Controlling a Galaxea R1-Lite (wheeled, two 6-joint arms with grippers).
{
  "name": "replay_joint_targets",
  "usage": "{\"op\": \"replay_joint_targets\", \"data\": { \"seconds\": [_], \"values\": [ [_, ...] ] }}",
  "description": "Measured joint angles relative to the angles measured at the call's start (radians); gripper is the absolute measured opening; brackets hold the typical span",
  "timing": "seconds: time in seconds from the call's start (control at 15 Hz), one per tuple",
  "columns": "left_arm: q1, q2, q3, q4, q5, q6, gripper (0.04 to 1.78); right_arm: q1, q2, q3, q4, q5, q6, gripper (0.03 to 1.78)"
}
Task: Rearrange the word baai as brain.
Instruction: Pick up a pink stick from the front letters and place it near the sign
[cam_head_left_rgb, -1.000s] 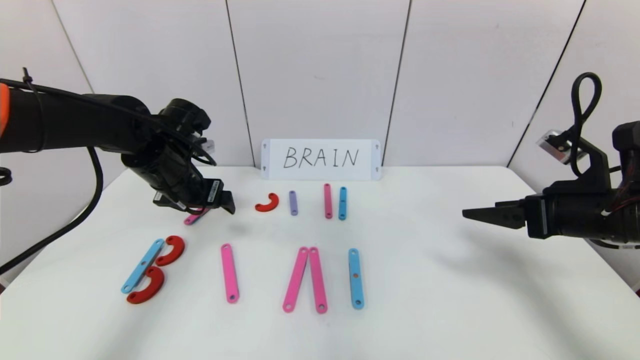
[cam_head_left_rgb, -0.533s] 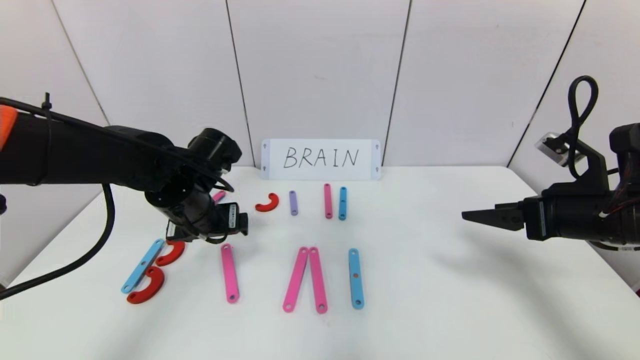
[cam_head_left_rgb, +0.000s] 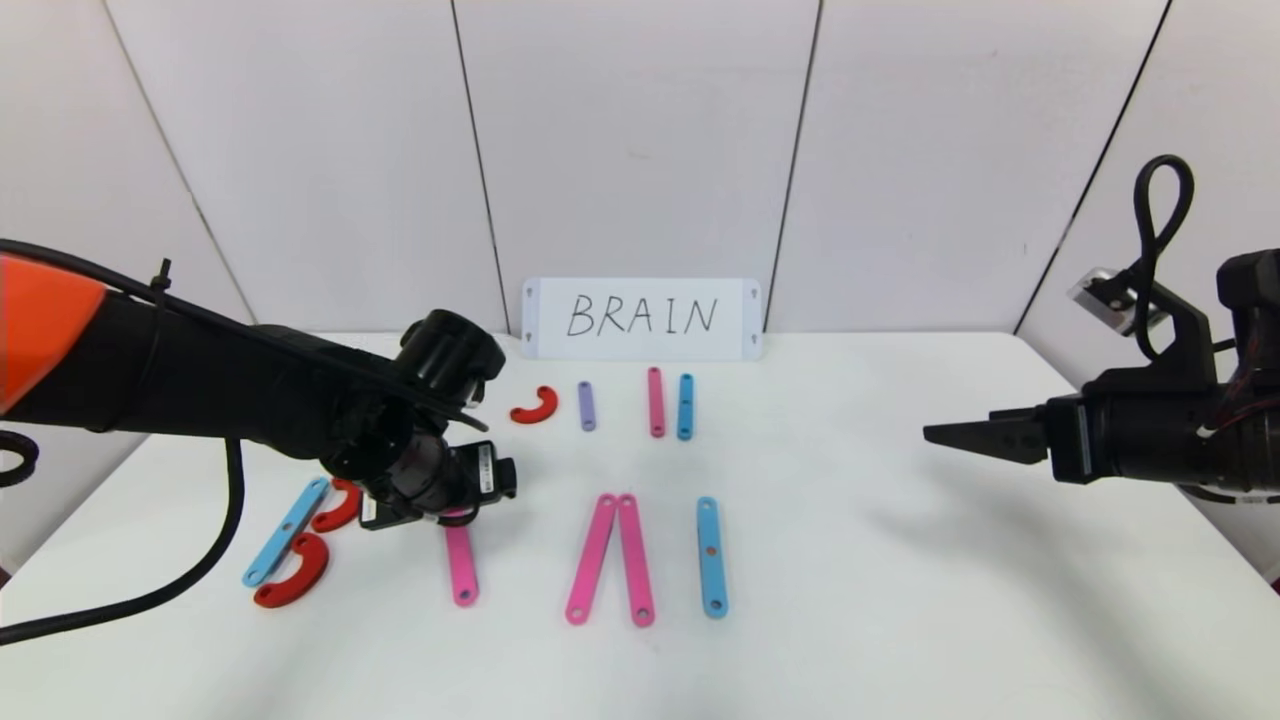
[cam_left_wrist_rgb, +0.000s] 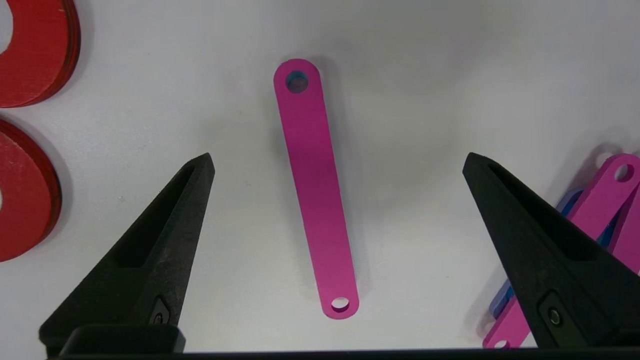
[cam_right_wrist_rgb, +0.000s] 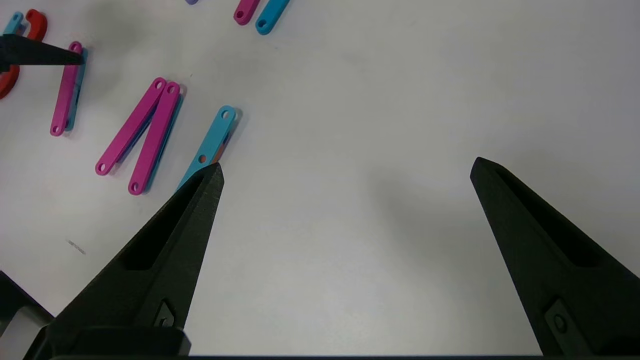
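Note:
The word lies along the table's front. A blue bar (cam_head_left_rgb: 286, 530) with two red curves (cam_head_left_rgb: 340, 507) (cam_head_left_rgb: 295, 577) stands at the left. To its right come a long pink bar (cam_head_left_rgb: 461, 565), two leaning pink bars (cam_head_left_rgb: 610, 560) and a blue bar (cam_head_left_rgb: 711, 555). My left gripper (cam_head_left_rgb: 452, 512) hangs just above the far end of the long pink bar. The left wrist view shows this gripper (cam_left_wrist_rgb: 339, 160) open, the pink bar (cam_left_wrist_rgb: 315, 200) lying untouched between its jaws. My right gripper (cam_head_left_rgb: 935, 435) is open and empty (cam_right_wrist_rgb: 345, 170), held above the table's right side.
The white BRAIN card (cam_head_left_rgb: 641, 318) stands at the back edge. In front of it lie a red curve (cam_head_left_rgb: 535, 405), a purple bar (cam_head_left_rgb: 587, 405), a pink bar (cam_head_left_rgb: 655, 400) and a blue bar (cam_head_left_rgb: 685, 405). The left arm hides the back left of the table.
My left gripper has moved from the table's back left forward and rightward, ending over the long pink bar. The right arm has stayed put.

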Motion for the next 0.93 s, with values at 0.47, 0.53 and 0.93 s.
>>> {"op": "replay_joint_targets", "data": {
  "seconds": [0.47,0.53,0.93],
  "values": [
    [-0.002,0.026,0.014,0.009,0.021,-0.005,1.74,-0.001,0.001,0.002,0.000,-0.001,0.000,1.73],
    [-0.002,0.030,0.017,0.009,0.018,-0.006,1.74,-0.001,0.002,0.002,0.000,-0.001,0.000,1.73],
    [-0.002,0.046,0.027,0.001,0.012,-0.026,1.55,0.000,0.002,0.003,0.000,-0.001,0.000,1.73]
  ]
}}
